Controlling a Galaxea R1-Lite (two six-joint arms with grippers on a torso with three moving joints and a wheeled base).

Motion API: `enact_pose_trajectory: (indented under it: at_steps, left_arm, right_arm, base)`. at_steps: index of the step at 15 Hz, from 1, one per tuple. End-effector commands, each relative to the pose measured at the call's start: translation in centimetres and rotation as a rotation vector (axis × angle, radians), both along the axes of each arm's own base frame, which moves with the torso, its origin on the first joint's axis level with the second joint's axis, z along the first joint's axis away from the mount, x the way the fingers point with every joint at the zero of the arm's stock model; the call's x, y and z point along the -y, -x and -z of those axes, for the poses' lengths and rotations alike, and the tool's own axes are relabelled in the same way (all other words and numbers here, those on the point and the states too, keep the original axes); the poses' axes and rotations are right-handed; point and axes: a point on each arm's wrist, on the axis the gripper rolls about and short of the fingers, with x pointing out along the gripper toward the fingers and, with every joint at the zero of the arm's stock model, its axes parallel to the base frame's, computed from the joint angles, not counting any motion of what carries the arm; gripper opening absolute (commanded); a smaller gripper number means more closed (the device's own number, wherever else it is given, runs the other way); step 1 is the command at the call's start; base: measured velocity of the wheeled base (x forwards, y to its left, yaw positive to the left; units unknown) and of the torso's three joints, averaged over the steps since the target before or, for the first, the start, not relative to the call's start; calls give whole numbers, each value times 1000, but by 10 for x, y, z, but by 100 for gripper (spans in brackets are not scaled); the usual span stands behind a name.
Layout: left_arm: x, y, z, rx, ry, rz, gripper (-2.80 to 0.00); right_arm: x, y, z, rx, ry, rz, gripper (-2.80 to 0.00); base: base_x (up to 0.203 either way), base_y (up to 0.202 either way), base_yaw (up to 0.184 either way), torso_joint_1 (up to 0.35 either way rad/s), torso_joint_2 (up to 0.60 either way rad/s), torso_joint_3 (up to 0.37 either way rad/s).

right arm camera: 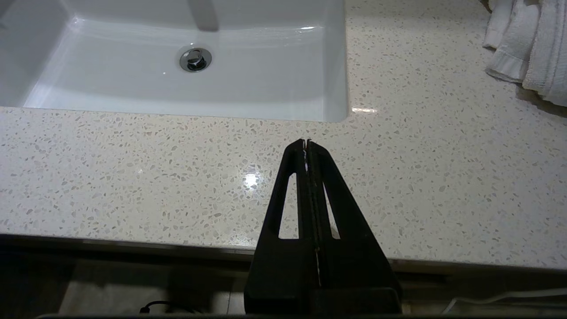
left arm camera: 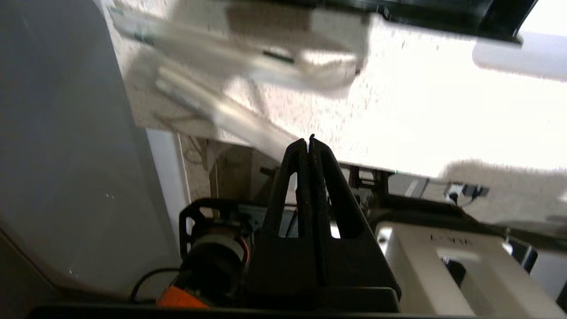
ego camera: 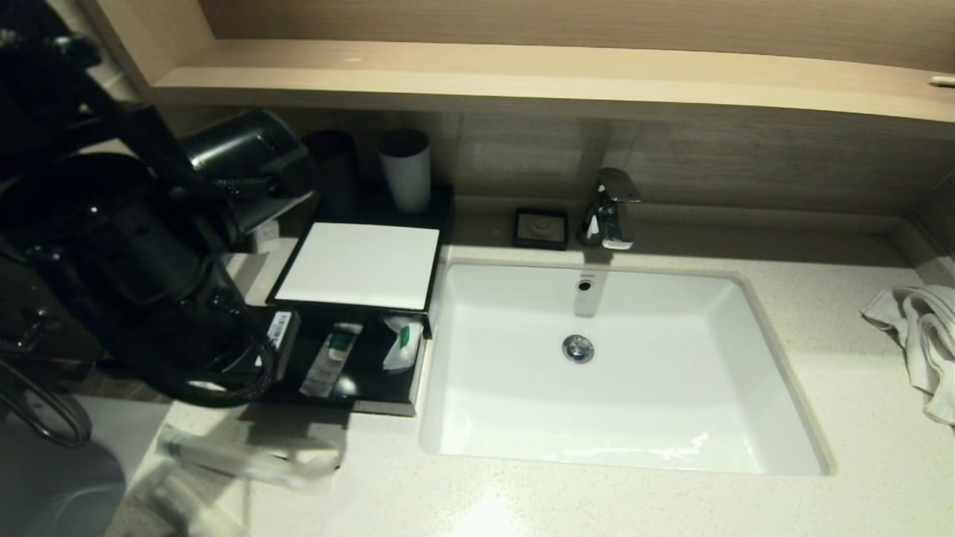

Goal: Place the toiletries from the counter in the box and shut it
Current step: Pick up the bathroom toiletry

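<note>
- The box [ego camera: 358, 265], low, black and rectangular with a flat white top panel, sits on the counter [ego camera: 597, 500] just left of the basin [ego camera: 619, 365]; its black drawer [ego camera: 351, 399] is pulled out toward the robot.
- Inside the drawer lie two translucent-white packets: one with a green label [ego camera: 330, 358] in the middle and a crumpled one with green print [ego camera: 401, 341] at the right.
- Two long slim packets [ego camera: 246, 456] lie blurred on the counter near its front left edge, in front of the drawer and apart from it.
- The left gripper [left arm camera: 308, 142] has its black triangular fingers pressed together on nothing, at the counter's front edge near those packets.
- The right gripper [right arm camera: 306, 142] is likewise clenched and empty, in front of the counter's front edge, before the basin's right corner.
- The counter is pale speckled stone; the basin is glossy white and rectangular, with a chrome drain [ego camera: 578, 348] and tap [ego camera: 610, 209].
- A crumpled cloth towel [ego camera: 918, 335] lies at the far right.
- Two tall cups [ego camera: 405, 170] and a small square black soap dish [ego camera: 541, 227] stand at the back.
</note>
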Motion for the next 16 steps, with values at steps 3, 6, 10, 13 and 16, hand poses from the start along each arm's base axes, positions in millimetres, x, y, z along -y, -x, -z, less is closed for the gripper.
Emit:
enact_pose_trajectory:
  at_steps: [3, 6, 10, 13, 16]
  left_arm:
    - [-25, 40, 3, -63, 66, 18, -280]
    - [-28, 47, 15, -83, 91, 30, -280]
    - [-33, 64, 28, -71, 102, 68, -280]
    - [-36, 70, 44, -81, 90, 80, -280]
    - [-38, 73, 49, -76, 90, 81, -280]
  right_arm:
    - [0, 0, 0, 0, 0, 0, -280]
    - [0, 0, 0, 0, 0, 0, -280]
    - [0, 0, 0, 0, 0, 1, -280]
    - [0, 0, 0, 0, 0, 0, -280]
    - [0, 0, 0, 0, 0, 0, -280]
  base:
    - [0, 0, 0, 0, 0, 0]
    - [0, 0, 0, 0, 0, 0]
    - [0, 0, 0, 0, 0, 0]
    - [0, 0, 0, 0, 0, 0]
    - [0, 0, 0, 0, 0, 0]
